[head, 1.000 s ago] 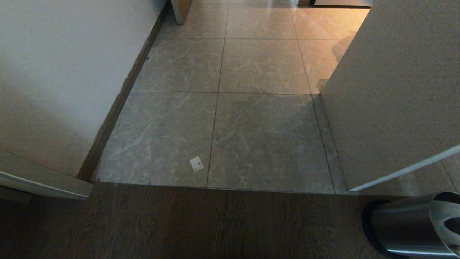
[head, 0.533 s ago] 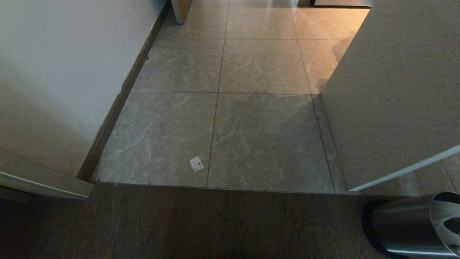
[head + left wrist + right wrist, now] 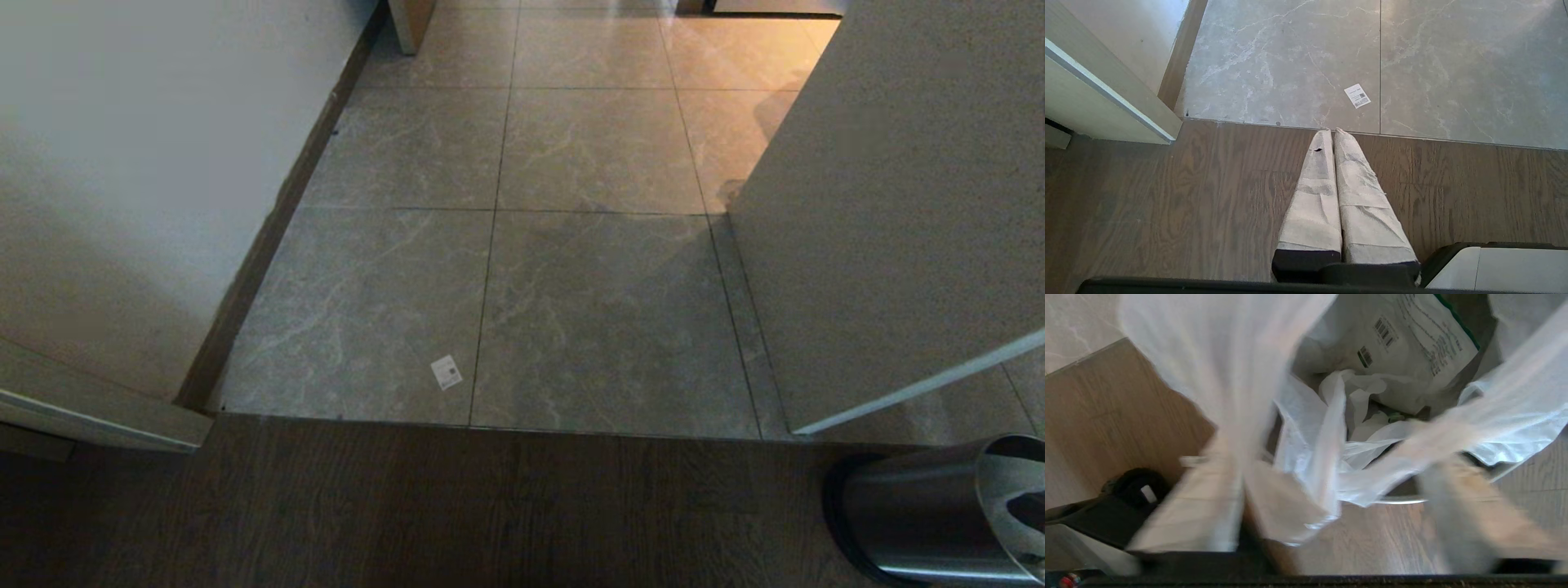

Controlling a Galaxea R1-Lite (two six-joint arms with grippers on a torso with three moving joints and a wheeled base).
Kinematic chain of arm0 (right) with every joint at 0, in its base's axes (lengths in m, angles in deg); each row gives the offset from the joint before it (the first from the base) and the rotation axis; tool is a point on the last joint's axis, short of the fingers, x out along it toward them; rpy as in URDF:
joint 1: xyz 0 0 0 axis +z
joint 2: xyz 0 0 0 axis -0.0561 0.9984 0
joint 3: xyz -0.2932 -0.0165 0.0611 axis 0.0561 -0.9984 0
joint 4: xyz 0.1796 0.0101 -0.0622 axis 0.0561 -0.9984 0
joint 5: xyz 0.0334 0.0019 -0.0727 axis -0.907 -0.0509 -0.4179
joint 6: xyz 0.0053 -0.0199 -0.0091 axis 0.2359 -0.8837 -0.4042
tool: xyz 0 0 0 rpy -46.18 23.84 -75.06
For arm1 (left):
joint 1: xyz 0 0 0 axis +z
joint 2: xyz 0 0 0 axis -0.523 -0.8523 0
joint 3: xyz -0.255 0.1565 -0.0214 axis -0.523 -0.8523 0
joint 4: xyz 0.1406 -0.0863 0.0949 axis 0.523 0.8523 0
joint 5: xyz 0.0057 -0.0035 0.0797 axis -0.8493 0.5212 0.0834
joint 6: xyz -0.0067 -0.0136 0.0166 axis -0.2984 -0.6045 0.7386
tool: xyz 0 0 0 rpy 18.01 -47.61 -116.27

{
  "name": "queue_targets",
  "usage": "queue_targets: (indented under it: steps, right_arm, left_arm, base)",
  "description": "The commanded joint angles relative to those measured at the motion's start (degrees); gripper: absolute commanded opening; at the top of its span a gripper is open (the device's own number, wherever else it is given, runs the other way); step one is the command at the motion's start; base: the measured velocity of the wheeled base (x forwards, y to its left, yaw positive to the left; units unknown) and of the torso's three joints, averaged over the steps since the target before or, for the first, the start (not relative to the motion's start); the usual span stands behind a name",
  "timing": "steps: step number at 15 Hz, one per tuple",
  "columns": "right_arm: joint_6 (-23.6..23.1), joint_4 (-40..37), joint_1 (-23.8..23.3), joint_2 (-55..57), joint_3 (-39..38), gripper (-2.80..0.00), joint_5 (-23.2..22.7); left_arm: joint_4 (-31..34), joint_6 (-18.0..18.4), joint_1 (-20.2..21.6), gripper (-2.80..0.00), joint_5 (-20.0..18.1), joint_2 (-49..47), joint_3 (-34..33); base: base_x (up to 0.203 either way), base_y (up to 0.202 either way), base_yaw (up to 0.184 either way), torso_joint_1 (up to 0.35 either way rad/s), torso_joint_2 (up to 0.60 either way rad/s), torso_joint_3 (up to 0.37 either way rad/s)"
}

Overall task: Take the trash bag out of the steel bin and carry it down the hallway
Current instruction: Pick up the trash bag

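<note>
Reaching into the mouth of the steel bin [image 3: 939, 514], the right gripper [image 3: 1331, 506] works among the loose upper folds of the trash bag [image 3: 1396, 347], whose thin white plastic rises from the bin on both sides of the fingers [image 3: 1200, 506]. The bag sits inside the bin, with printed paper and crumpled white pieces in it. The bin stands on the dark wooden floor [image 3: 408, 506] at the robot's right, just before the tiled hallway [image 3: 588, 245] begins.

The jaws are apart, and plastic lies between and around them, but the motion blur hides whether they already pinch a fold, so I cannot tell if the bag is gripped. The important relation is this: the bag lies directly below and ahead of the right gripper, and its long axis goes down into the bin, so I judge that the pull must go straight up along this axis, away from the bin's rim.

The left gripper [image 3: 1331, 132] hangs far from the bin, over the wooden floor near the tile edge, fingers pressed together and holding nothing. A small white label [image 3: 446, 372] lies on the tiles, well apart from the bin. The right arm is clearly the nearer one.
</note>
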Motion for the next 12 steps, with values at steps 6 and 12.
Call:
queue_targets:
  steps: [6, 12]
  right_arm:
    - [-0.5, 1.5, 0.2, 0.1, -0.3, -2.8, 0.0]
    - [-0.6, 0.0, 0.2, -7.8, -2.2, -2.8, 0.5]
  left_arm:
    - [0.0, 0.0, 0.0, -2.8, 0.0, 0.0, 0.0]
    - [0.0, 0.0, 0.0, -2.8, 0.0, 0.0, 0.0]
  base:
    - [0.0, 0.0, 0.0, 0.0, 0.0, 0.0]
    - [0.0, 0.0, 0.0, 0.0, 0.0, 0.0]
